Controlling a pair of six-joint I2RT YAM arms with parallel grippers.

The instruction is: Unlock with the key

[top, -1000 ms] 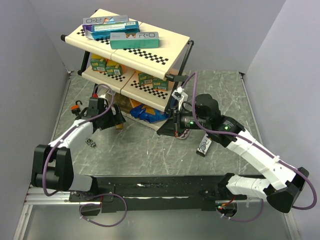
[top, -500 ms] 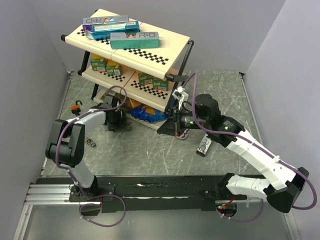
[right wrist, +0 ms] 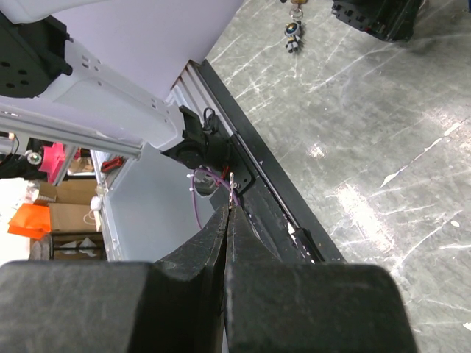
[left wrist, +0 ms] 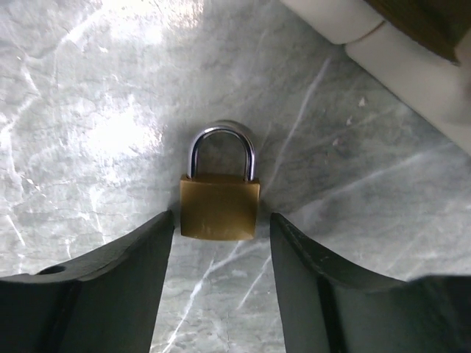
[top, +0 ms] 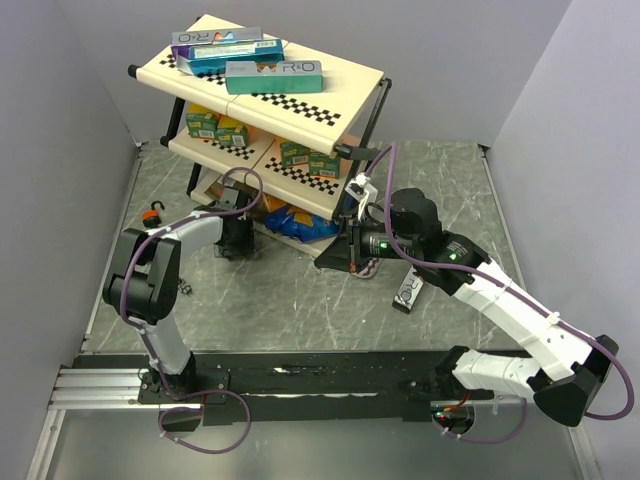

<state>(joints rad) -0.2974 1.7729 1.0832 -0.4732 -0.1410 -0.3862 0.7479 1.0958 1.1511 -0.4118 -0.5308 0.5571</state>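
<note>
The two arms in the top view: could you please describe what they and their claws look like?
Both the left arm and the right arm have white shells between black joint housings, and a purple cable loops along each. A small green light glows on the right arm. The left claw and the right claw have matte black, wedge-shaped fingers.

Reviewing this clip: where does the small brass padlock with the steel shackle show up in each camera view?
Top external: not visible; the left gripper hangs over its spot and hides it.
Left wrist: the brass padlock is at centre, lying flat between the open fingers, shackle pointing up-frame.
Right wrist: not in it.
Shared landmark: the grey marbled tabletop, seen in all three views.
</note>
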